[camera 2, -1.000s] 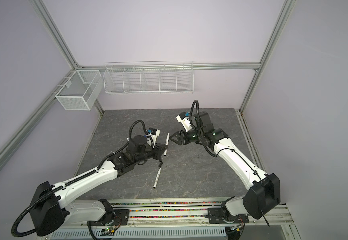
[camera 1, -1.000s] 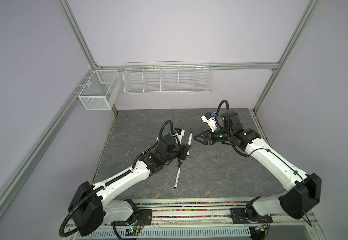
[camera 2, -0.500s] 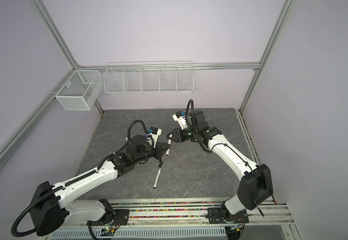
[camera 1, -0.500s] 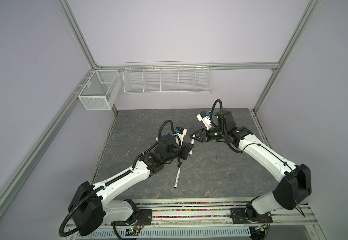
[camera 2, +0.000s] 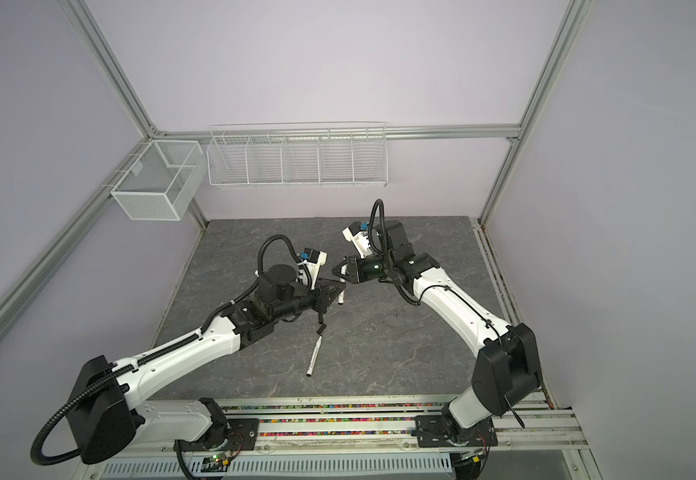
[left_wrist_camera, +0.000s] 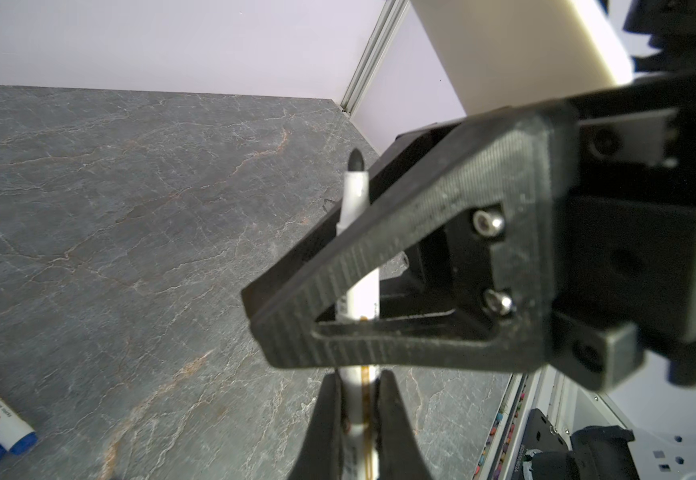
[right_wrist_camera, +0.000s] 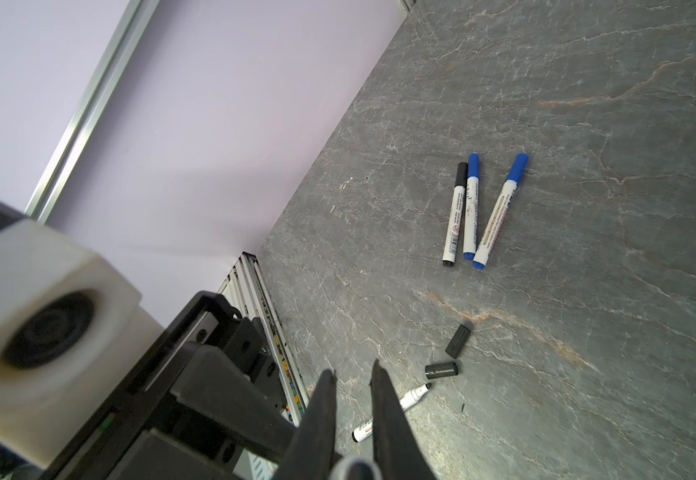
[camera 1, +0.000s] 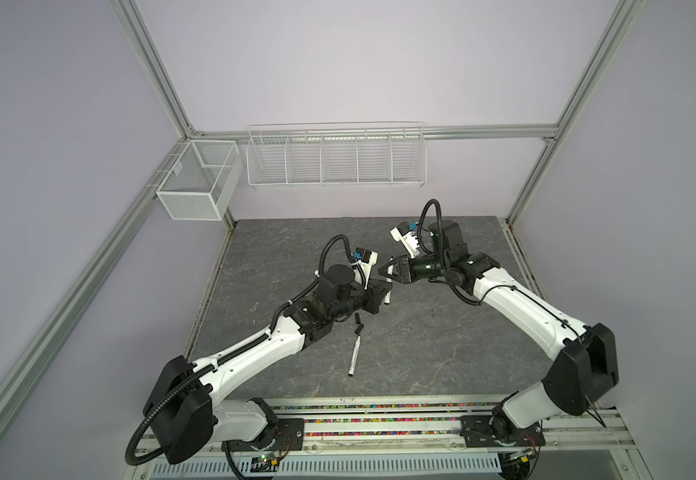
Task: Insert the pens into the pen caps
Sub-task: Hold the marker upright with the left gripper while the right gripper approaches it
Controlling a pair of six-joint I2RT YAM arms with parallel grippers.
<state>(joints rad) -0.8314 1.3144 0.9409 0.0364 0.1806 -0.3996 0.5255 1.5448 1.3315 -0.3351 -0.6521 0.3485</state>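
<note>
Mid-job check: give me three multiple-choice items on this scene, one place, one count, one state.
1. How many capped pens lie together? A) three B) one C) five
2. Where are the two loose black caps? A) on the capped pens B) off the table C) on the table, by the lying pen's tip
3. The pen off the table is: A) blue-capped B) bare-tipped C) broken
Answers: A, two blue-capped and one black-capped side by side; C, the right wrist view shows both beside that tip; B, its black tip shows in the left wrist view.
</note>
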